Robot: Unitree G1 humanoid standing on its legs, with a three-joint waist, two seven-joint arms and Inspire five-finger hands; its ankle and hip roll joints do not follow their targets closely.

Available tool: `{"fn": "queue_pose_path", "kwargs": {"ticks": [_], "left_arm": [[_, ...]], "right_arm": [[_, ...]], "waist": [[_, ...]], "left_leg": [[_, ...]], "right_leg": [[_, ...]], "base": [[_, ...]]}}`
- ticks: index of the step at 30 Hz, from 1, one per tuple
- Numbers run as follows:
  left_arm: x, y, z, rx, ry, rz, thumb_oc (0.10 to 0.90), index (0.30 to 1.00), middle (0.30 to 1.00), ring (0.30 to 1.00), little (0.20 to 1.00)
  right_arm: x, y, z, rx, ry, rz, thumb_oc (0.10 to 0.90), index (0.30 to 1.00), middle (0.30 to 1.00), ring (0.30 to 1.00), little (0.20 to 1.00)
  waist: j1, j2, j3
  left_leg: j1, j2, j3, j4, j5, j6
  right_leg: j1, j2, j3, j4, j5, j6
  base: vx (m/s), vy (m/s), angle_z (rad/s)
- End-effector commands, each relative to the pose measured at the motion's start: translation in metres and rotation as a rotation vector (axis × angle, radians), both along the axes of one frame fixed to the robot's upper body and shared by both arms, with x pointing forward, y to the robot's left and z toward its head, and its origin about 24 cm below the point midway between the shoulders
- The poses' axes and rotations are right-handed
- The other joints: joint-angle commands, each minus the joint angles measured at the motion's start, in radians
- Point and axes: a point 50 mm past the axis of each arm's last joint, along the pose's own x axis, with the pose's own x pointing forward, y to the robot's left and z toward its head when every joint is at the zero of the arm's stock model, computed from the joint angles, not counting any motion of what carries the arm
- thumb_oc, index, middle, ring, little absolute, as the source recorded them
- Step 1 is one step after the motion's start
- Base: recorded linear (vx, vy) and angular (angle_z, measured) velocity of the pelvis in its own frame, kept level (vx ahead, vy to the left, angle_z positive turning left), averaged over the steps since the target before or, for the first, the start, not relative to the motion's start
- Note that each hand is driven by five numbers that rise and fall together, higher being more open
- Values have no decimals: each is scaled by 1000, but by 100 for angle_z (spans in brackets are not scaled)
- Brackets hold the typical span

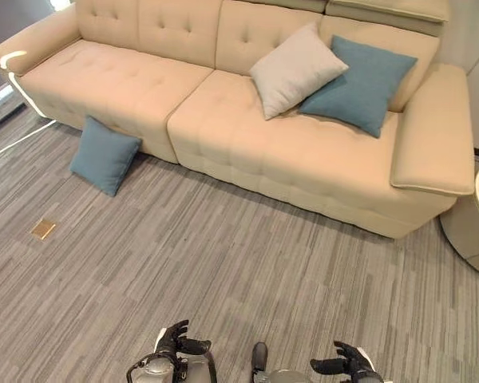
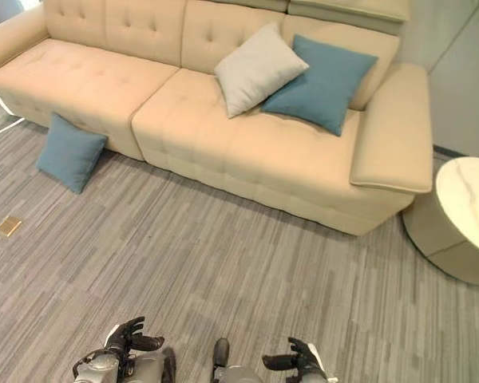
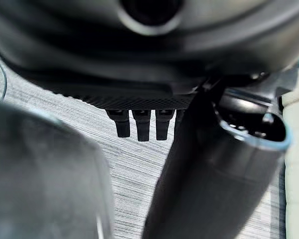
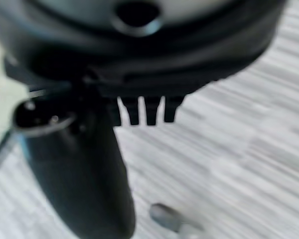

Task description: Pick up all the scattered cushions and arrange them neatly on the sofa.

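Here, the left eye view looks down on a cream sofa point(image 1: 247, 136) set on grey striped carpet point(image 1: 223, 271). A light grey cushion point(image 1: 295, 69) leans against the backrest over the right-hand seat, and a teal cushion point(image 1: 361, 82) leans just beside it, its near corner tucked behind the grey one's edge. A second teal cushion point(image 1: 104, 155) sits on the floor, propped against the front of the sofa's left-hand seat. A small brass floor plate point(image 1: 43, 230) lies in the carpet nearer the camera than that cushion. At the bottom edge the left robot hand point(image 1: 176, 341) and the right robot hand point(image 1: 345, 361) hang low over the carpet, well apart from every cushion, fingers loosely spread and holding nothing.

The right eye view adds a round white side table point(image 2: 467, 211) beside the sofa's right armrest.

In the left wrist view the fingers point(image 3: 142, 127) point straight out over bare carpet, with nothing between them and the thumb.

The right wrist view shows the same: straight fingers point(image 4: 150, 112) over the carpet, nothing held.
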Motion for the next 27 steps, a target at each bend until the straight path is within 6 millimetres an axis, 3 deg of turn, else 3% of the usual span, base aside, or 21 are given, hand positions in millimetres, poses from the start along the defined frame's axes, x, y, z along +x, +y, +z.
{"fn": "queue_pose_path", "kwargs": {"ticks": [1, 3, 8, 10, 12, 13, 15, 16, 17, 18, 20, 21, 24, 26, 27], "left_arm": [[1, 3, 2, 34, -27, -35, 800, 900, 900, 900, 900], [-6, 1, -1, 32, 6, -46, 800, 900, 900, 900, 900], [-15, 2, -5, 57, 48, -73, 800, 900, 900, 900, 900], [-13, 6, -4, 78, 42, -86, 800, 900, 900, 900, 900], [-13, 6, -4, 77, 42, -86, 800, 900, 900, 900, 900], [-9, 9, -2, 91, 30, -86, 800, 900, 900, 900, 900], [-7, 14, 0, 101, 23, -79, 800, 900, 900, 900, 900], [-6, 14, 0, 101, 22, -77, 800, 900, 900, 900, 900], [-6, 14, 1, 95, 18, -69, 800, 900, 900, 900, 900], [-6, 14, 0, 95, 18, -69, 800, 900, 900, 900, 900], [-8, 15, -1, 97, 28, -70, 800, 900, 900, 900, 900], [-9, 15, -1, 97, 28, -70, 800, 900, 900, 900, 900], [-11, 16, -2, 116, 45, -99, 800, 900, 900, 900, 900], [-11, 14, -2, 111, 44, -106, 800, 900, 900, 900, 900], [-14, 10, -4, 116, 58, -122, 800, 900, 900, 900, 900]], "right_arm": [[-13, -20, 3, -79, 7, -20, 800, 900, 900, 900, 900], [-20, -17, -1, -72, 39, -9, 800, 900, 900, 900, 900], [-24, -10, -4, -56, 55, 1, 800, 900, 900, 900, 900], [-18, -5, -4, -43, 39, 17, 800, 900, 900, 900, 900], [-18, -5, -3, -43, 39, 17, 800, 900, 900, 900, 900], [-9, -3, -1, -41, 12, 35, 800, 900, 900, 900, 900], [-2, -1, 2, -45, -12, 58, 800, 900, 900, 900, 900], [-1, -1, 2, -48, -14, 63, 800, 900, 900, 900, 900], [3, 1, 3, -54, -18, 82, 800, 900, 900, 900, 900], [3, 1, 3, -55, -17, 83, 800, 900, 900, 900, 900], [4, 2, 3, -55, -15, 97, 800, 900, 900, 900, 900], [4, 2, 3, -55, -15, 97, 800, 900, 900, 900, 900], [0, -1, 2, -60, 7, 106, 800, 900, 900, 900, 900], [-5, -4, 1, -68, 21, 99, 800, 900, 900, 900, 900], [-11, -4, -1, -65, 38, 90, 800, 900, 900, 900, 900]], "waist": [[23, 2, -15], [31, 7, -35], [39, -13, -64], [32, -15, -60], [33, -13, -63], [18, 1, -39], [7, 23, -23], [5, 30, -22], [-2, 39, -19], [-5, 39, -15], [-14, 33, -8], [-15, 35, -6], [-54, 19, 6], [-58, 21, 6], [-66, 19, -6]], "left_leg": [[-54, -24, 3, 91, 19, 62], [-42, -28, -7, 58, 37, 71], [-6, -66, -4, 93, -8, 104], [52, -93, -2, 89, -48, 137], [48, -91, -2, 90, -47, 137], [94, -96, -5, 76, -64, 161], [132, -92, -5, 58, -85, 171], [147, -92, -8, 55, -93, 173], [191, -96, -19, 42, -124, 175], [197, -97, -22, 41, -125, 175], [231, -108, -36, 44, -152, 173], [234, -107, -37, 44, -154, 172], [290, -128, -72, 37, -185, 158], [307, -133, -82, 44, -208, 159], [323, -139, -92, 53, -229, 159]], "right_leg": [[73, -39, 102, 13, -86, 108], [101, -31, 118, 31, -113, 113], [103, -82, 147, 126, -117, 144], [21, -114, 160, 330, -40, 191], [18, -112, 160, 328, -37, 190], [-64, -125, 164, 491, 54, 210], [-134, -139, 132, 590, 72, 205], [-152, -146, 114, 585, 65, 200], [-196, -152, 58, 519, 19, 175], [-191, -153, 56, 520, 15, 175], [-235, -140, 17, 384, 4, 167], [-231, -139, 16, 383, 3, 167], [-298, -106, 31, 209, 52, 188], [-273, -103, 35, 179, 50, 186], [-264, -90, 59, 188, 50, 166]], "base": [[308, 49, 6], [392, 131, -13], [322, 161, -36], [227, 164, -11], [89, 84, 8], [182, 157, 5], [246, 175, 10], [379, 123, 9], [296, 61, 7], [411, 17, -11], [277, -37, -14], [223, -40, -11], [327, -65, 6], [283, -69, 37], [356, -73, 40]]}}
